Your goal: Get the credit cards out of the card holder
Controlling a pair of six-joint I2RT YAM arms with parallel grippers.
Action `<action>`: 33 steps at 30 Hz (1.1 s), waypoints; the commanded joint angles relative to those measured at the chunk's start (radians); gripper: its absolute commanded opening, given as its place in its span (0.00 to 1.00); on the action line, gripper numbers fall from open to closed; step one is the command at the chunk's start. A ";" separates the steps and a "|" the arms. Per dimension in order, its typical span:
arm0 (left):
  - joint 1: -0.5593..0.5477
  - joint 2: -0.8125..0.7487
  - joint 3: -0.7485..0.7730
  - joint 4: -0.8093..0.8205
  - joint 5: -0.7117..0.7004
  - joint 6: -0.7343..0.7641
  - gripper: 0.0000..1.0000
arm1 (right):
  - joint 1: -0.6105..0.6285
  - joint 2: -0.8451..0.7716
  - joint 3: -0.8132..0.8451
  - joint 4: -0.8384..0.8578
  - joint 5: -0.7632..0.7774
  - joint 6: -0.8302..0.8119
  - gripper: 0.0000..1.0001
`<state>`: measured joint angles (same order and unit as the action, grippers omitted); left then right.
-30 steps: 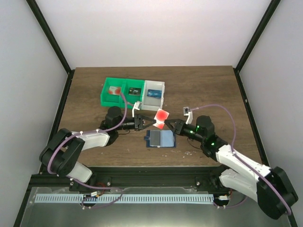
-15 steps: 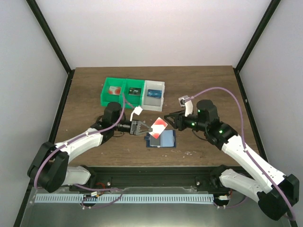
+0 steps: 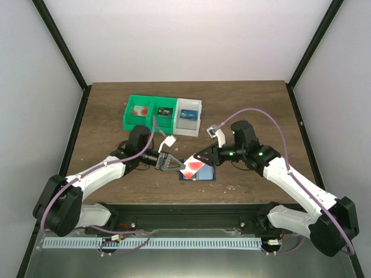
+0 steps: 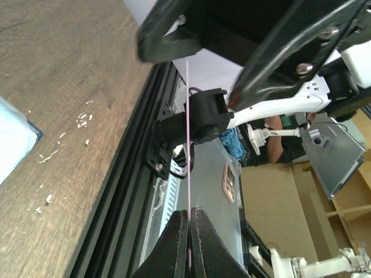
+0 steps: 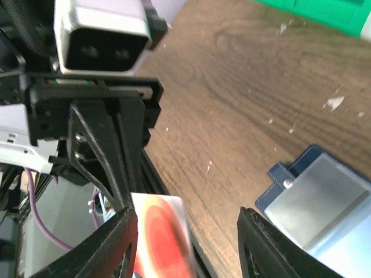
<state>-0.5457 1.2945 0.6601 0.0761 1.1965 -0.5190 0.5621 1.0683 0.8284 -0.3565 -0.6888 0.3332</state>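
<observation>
The left claw (image 3: 168, 161) is pinched shut on the left edge of a thin whitish-pink plastic credit card (image 3: 191, 166) with a red spot. It holds the card tilted over the flat navy card holder (image 3: 207, 172) on the wooden bench (image 3: 261, 110). The right claw (image 3: 203, 157) stands open at the card's right side, not gripping. The card looks light, stiff and slick, so it is best pinched across its faces near an edge.

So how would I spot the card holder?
Look at the brown wooden table, toward the middle of its front edge. The card holder lies flat there: dark navy with a paler blue pocket, unlike the red-spotted card held above it and the green and white bins behind.
</observation>
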 commanded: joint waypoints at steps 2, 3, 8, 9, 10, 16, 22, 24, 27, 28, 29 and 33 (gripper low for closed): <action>0.001 -0.002 0.017 -0.027 0.075 0.066 0.00 | -0.005 0.033 -0.041 0.038 -0.131 0.013 0.46; 0.001 -0.003 0.018 -0.030 0.071 0.072 0.00 | -0.005 0.032 -0.045 0.047 -0.135 0.018 0.42; 0.001 0.010 0.022 -0.060 0.061 0.103 0.00 | -0.005 0.024 -0.063 0.098 -0.173 0.038 0.17; 0.001 0.010 0.022 -0.061 0.061 0.105 0.00 | -0.005 0.025 -0.067 0.109 -0.180 0.044 0.12; 0.001 0.008 0.024 -0.062 0.059 0.106 0.00 | -0.005 0.025 -0.072 0.121 -0.187 0.051 0.07; 0.007 -0.021 0.026 -0.063 -0.030 0.079 0.19 | -0.005 0.002 -0.125 0.220 -0.216 0.144 0.00; 0.032 -0.045 -0.068 0.291 -0.100 -0.255 0.43 | -0.005 -0.043 -0.194 0.377 -0.126 0.301 0.00; 0.039 -0.061 -0.077 0.323 -0.145 -0.301 0.50 | -0.005 -0.048 -0.210 0.429 -0.099 0.361 0.01; 0.041 -0.093 -0.086 0.322 -0.213 -0.332 0.55 | -0.005 -0.063 -0.237 0.532 -0.049 0.461 0.00; 0.041 -0.105 -0.092 0.324 -0.241 -0.344 0.57 | -0.006 -0.071 -0.246 0.556 -0.025 0.488 0.01; 0.041 -0.117 -0.102 0.334 -0.264 -0.365 0.57 | -0.005 -0.078 -0.253 0.580 0.000 0.518 0.01; 0.041 -0.161 -0.156 0.426 -0.317 -0.463 0.58 | -0.005 -0.102 -0.276 0.669 0.106 0.619 0.00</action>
<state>-0.5083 1.1736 0.5510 0.3828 0.9649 -0.8627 0.5602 0.9977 0.5629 0.1574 -0.7105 0.8082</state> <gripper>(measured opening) 0.577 0.015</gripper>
